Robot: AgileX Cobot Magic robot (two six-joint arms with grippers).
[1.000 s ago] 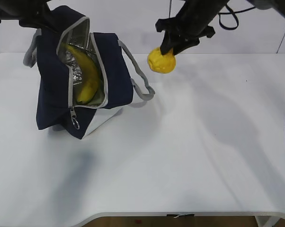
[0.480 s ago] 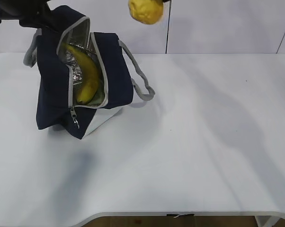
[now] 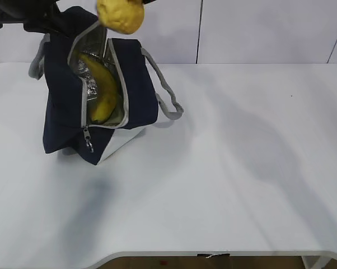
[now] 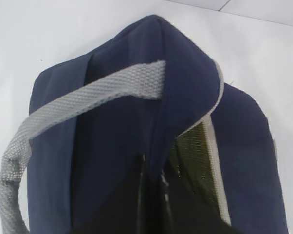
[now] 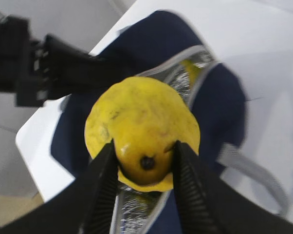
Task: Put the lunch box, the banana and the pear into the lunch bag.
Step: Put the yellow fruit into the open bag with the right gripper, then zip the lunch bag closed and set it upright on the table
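Clamping the pear between both fingers, the right gripper has it firmly pinched, stem end facing the wrist camera. Directly beyond the pear, past the fingertips, lies the bag with its foil-lined mouth gaping, so the drop target sits along the gripper's own approach line. In the exterior view the pear hangs just over the upper end of the opening, well above the table; the right gripper itself is out of that frame. The slot's long axis runs from the raised top corner down toward the zipper pull, and the banana already lies along it inside. Lunch box not visible; likely under the banana, can't confirm. Left gripper is closed on the bag's top edge fabric beside the strap, propping the mouth open. My read: next is lowering the pear into the free upper part of the slot, then releasing.
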